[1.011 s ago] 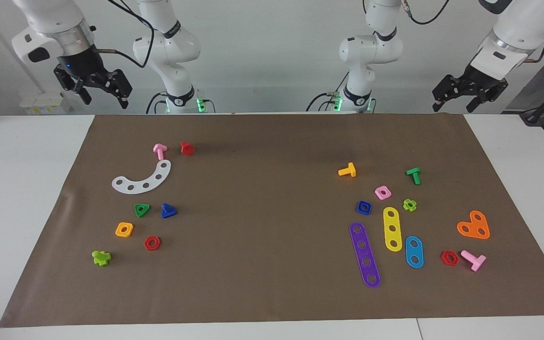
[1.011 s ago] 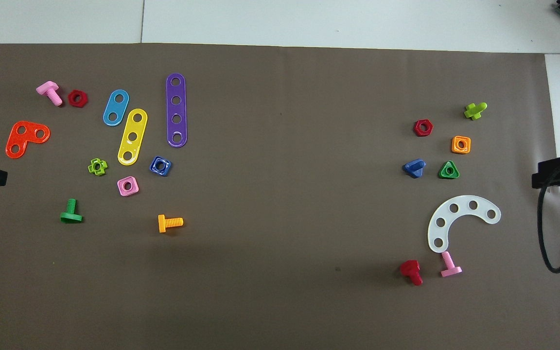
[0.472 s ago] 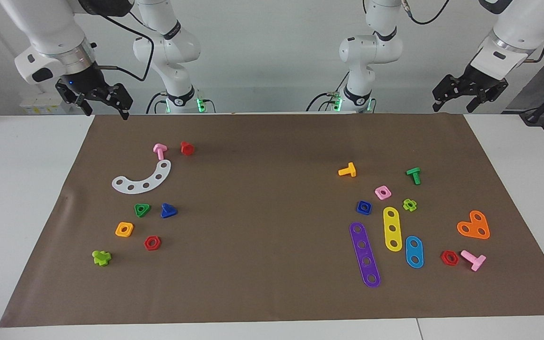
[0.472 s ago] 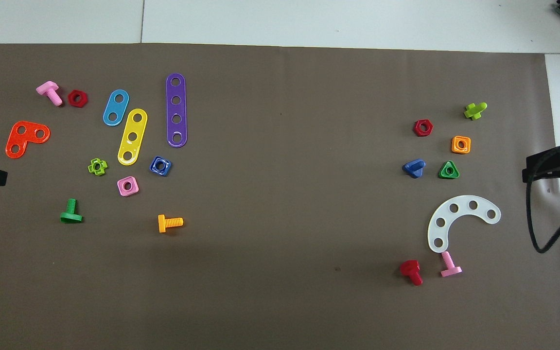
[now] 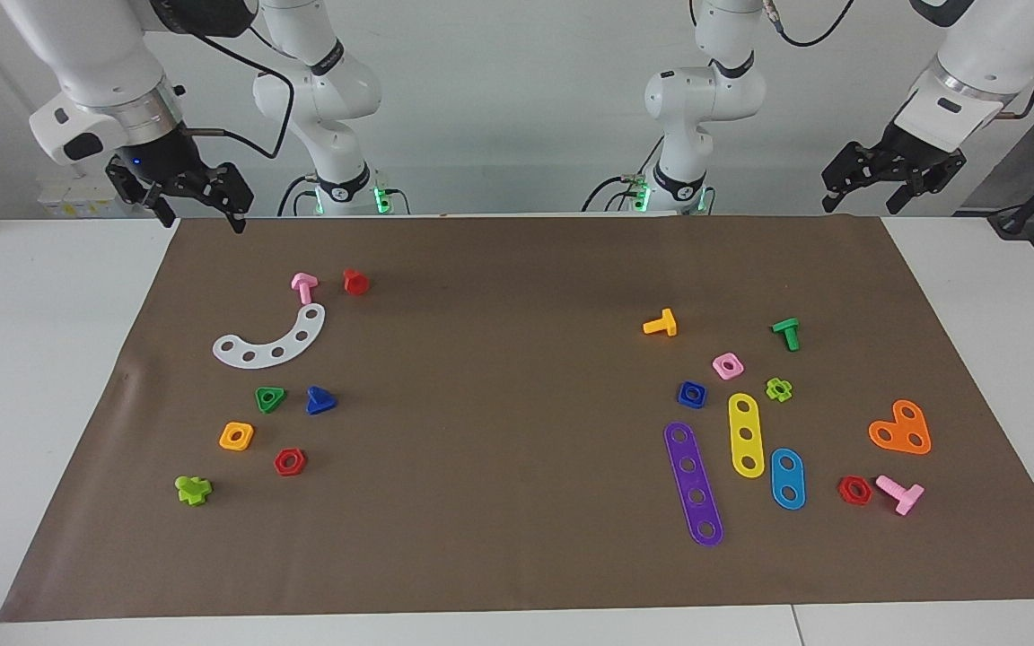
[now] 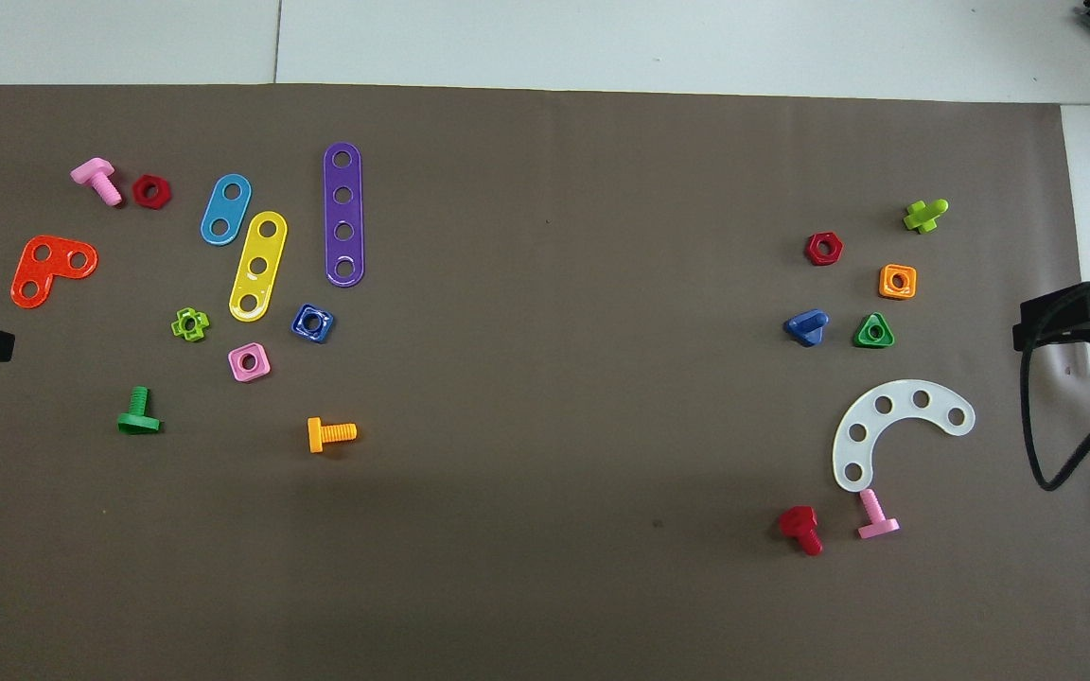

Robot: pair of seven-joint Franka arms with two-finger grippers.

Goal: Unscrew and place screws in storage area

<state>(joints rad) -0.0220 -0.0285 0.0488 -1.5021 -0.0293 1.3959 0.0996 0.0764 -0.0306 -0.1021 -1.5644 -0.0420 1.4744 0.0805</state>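
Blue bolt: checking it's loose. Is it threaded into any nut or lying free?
Free. The blue bolt lies alone on the mat, beside the green nut, apart from it.

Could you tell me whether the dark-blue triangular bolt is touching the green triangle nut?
Apart. The overhead view shows bare brown mat between the dark-blue bolt and the green triangle nut.

A white table (image 5: pixel 50 377) is sitting in front of a plain pale wall (image 5: pixel 517 99), a big brown mat (image 5: pixel 517 538) is lying flat on it, and soft light is shining evenly over everything.
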